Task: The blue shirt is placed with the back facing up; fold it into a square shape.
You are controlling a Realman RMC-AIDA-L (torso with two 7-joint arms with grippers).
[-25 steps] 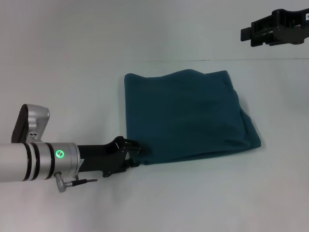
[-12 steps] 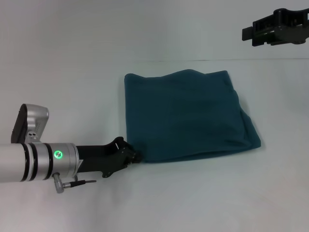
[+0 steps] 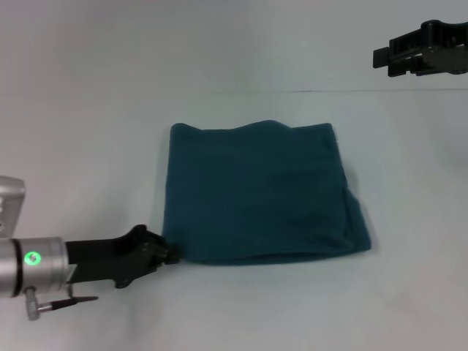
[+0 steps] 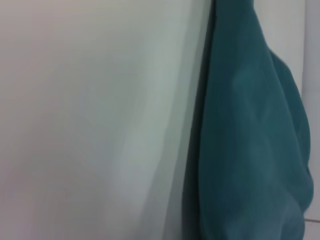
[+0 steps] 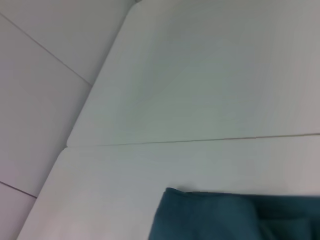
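The blue shirt (image 3: pixel 256 190) lies folded into a rough square in the middle of the white table (image 3: pixel 88 124), a second layer sticking out along its right edge. My left gripper (image 3: pixel 173 254) is low at the shirt's near left corner and shut on that corner. The left wrist view is filled on one side by the shirt's (image 4: pixel 250 140) folded edge against the table. My right gripper (image 3: pixel 380 57) hangs raised at the far right, away from the cloth. The right wrist view catches only a far corner of the shirt (image 5: pixel 235 217).
A thin seam (image 3: pixel 307 91) crosses the table just behind the shirt. Bare white tabletop surrounds the cloth on every side.
My left gripper has pulled back to the left and toward me, dragging the whole folded shirt leftward with it. The right gripper has barely shifted.
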